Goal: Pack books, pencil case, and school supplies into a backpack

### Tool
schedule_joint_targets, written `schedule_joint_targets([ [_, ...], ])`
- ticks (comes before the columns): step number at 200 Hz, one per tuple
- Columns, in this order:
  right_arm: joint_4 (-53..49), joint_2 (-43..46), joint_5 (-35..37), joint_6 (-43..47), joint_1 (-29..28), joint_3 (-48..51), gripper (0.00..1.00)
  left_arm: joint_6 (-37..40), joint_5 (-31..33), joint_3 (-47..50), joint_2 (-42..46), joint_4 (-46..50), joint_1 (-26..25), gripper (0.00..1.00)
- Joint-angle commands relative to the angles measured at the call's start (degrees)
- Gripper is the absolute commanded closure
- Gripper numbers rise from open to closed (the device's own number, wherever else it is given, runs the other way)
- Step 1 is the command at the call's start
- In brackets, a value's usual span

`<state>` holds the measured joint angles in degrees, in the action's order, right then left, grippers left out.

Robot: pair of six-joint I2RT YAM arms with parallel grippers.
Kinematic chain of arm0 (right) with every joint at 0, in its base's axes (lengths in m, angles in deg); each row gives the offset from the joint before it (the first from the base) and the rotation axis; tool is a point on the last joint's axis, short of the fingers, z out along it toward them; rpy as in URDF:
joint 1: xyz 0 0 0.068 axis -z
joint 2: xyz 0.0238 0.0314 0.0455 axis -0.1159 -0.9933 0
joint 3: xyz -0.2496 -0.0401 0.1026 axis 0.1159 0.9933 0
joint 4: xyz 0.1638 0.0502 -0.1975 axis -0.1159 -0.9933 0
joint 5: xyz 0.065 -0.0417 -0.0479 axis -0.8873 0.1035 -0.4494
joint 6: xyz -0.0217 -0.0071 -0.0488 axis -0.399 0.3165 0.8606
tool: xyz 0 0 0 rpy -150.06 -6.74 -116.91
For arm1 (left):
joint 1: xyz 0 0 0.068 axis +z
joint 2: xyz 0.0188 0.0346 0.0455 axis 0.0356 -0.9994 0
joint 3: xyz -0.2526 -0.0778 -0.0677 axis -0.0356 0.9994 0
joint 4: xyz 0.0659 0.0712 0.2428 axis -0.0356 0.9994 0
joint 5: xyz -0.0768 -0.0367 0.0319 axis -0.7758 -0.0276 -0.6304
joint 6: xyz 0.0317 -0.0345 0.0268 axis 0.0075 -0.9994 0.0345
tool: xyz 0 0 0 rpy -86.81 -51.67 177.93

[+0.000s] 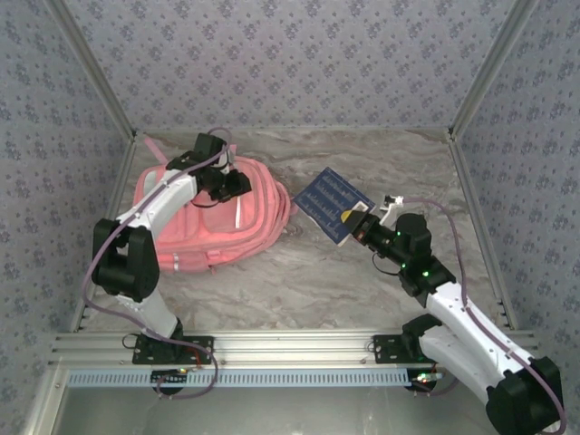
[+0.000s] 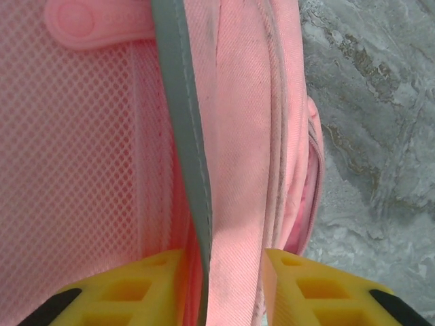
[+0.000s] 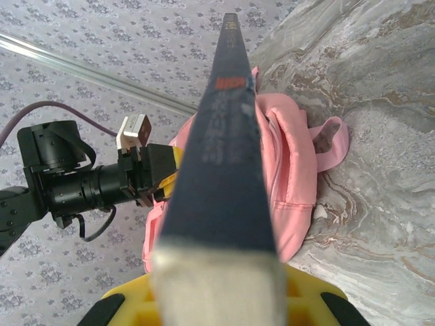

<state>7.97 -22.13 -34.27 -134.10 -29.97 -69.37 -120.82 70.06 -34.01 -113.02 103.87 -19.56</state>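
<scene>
The right gripper clamps the stiff, flat navy dotted book by one edge. The left gripper narrowly straddles a limp rim fold of the soft pink fabric backpack; whether it pinches is unclear.

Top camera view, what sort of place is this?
Probably a staged robot test booth, not a real room: patterned wall panels, an aluminium rail, and a marble-look table with the left arm and right arm bolted on.

pink backpack, navy book with fine pale dots, grey-veined marble table, lilac walls with small floral print.
</scene>
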Motion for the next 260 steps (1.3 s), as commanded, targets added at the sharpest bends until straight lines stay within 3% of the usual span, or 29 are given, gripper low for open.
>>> schedule_joint_targets([
  [1, 1.05, 1.14, -2.75, 0.50, 1.59, -0.71, 1.00, 2.38, -0.51, -2.73, -1.83, 2.30, 0.17, 0.69],
  [54, 2.80, 0.40, -4.59, -0.48, 3.88, 0.31, 1.00, 4.78, -0.17, -5.92, -6.39, 4.72, -0.56, 0.69],
  [78, 2.44, 0.36, -5.59, -0.40, 4.55, -0.10, 1.00, 7.87, 3.59, -9.00, -8.12, 8.35, -2.10, 0.79],
  [99, -1.18, 0.56, -6.00, 1.31, 5.35, -1.52, 1.00, 11.44, 6.53, -11.54, -8.24, 10.75, -4.74, 1.00],
  [109, -4.65, 0.82, -5.47, 3.01, 5.63, -2.87, 1.00, 13.25, 6.96, -13.23, -8.24, 12.03, -6.09, 1.00],
  [135, -13.90, 1.83, -3.60, 8.18, 5.71, -6.66, 1.00, 15.20, 0.99, -16.68, -7.20, 13.53, -9.07, 1.00],
  [184, -33.63, 2.93, -0.18, 18.11, 7.17, -15.41, 1.00, 16.35, -2.60, -22.96, -1.82, 18.14, -15.05, 1.00],
  [231, -48.22, 6.94, 4.79, 22.22, 9.32, -21.57, 1.00, 16.30, -6.59, -20.98, 7.91, 18.76, -13.49, 1.00],
  [260, -48.63, 8.19, -1.05, 22.27, 10.76, -22.12, 1.00, 15.48, -13.47, -21.39, 11.32, 18.00, -10.28, 1.00],
])
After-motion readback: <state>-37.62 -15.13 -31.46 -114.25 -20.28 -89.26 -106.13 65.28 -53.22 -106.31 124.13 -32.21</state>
